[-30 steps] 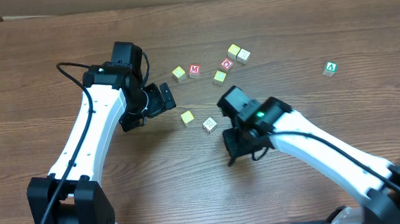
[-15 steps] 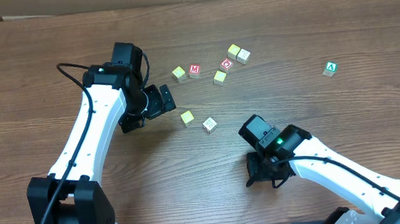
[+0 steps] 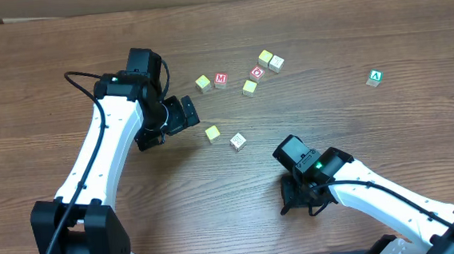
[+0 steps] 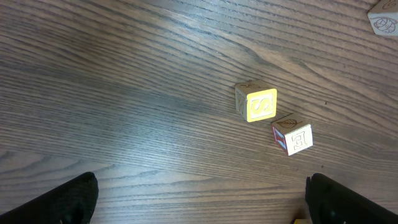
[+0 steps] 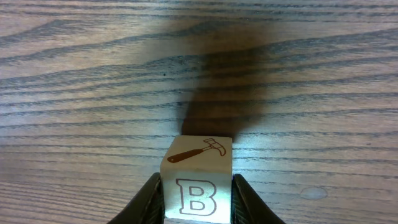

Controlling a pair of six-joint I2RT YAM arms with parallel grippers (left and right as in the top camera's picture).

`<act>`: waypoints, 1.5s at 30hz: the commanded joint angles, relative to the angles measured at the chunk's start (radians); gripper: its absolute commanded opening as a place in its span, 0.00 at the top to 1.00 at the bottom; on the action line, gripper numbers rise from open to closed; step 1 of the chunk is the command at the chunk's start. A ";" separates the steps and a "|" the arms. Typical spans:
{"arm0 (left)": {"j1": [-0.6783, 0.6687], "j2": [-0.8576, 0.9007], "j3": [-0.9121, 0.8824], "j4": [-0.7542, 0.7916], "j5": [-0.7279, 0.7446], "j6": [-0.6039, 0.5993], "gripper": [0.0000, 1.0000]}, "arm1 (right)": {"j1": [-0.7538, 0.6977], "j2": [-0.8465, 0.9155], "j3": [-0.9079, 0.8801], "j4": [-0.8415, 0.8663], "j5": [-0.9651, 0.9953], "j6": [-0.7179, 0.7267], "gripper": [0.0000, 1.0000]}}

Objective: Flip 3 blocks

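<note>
My right gripper (image 5: 198, 200) is shut on a cream block (image 5: 199, 158) with an outlined "B" on the face toward the camera and a brown hammer on top. It sits low over the wood near the front of the table (image 3: 299, 200); the overhead view hides that block under the gripper. My left gripper (image 4: 199, 208) is open with nothing between its fingers and hangs left of centre (image 3: 177, 121). Ahead of it lie a yellow-faced block (image 4: 256, 103) (image 3: 212, 134) and a cream block (image 4: 293, 138) (image 3: 238, 141), close together.
Further back lie several loose cubes: a cream one (image 3: 202, 83), a red "M" cube (image 3: 220, 80), a red cube (image 3: 258, 72), a yellowish cube (image 3: 250, 87) and a touching pair (image 3: 270, 60). A green "A" cube (image 3: 375, 77) sits alone at the far right.
My right arm has pulled back from beside the two middle blocks toward the table's front right, its jaws still shut. The left arm has not moved.
</note>
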 commanded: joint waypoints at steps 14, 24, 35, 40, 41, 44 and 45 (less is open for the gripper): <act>-0.002 0.008 0.021 -0.007 0.006 0.008 0.00 | 0.004 -0.023 0.015 0.013 -0.007 0.008 0.51; -0.039 0.010 0.012 0.007 0.005 0.101 0.06 | 0.002 -0.064 0.493 -0.264 0.123 -0.004 0.31; -0.108 0.148 -0.002 0.083 0.039 -0.213 0.09 | 0.002 -0.073 0.881 -0.619 0.117 0.000 0.29; -0.142 0.270 -0.002 0.227 0.188 -0.252 0.22 | 0.002 -0.105 0.895 -0.670 0.097 0.000 0.29; -0.148 0.291 -0.002 0.245 0.205 -0.266 0.23 | 0.002 -0.113 0.895 -0.678 0.097 0.000 0.29; -0.164 0.343 -0.002 0.266 0.214 -0.311 0.27 | 0.002 -0.133 0.895 -0.700 0.097 -0.001 0.29; -0.167 0.353 -0.002 0.268 0.214 -0.312 0.29 | 0.002 -0.135 0.895 -0.705 0.097 -0.004 0.29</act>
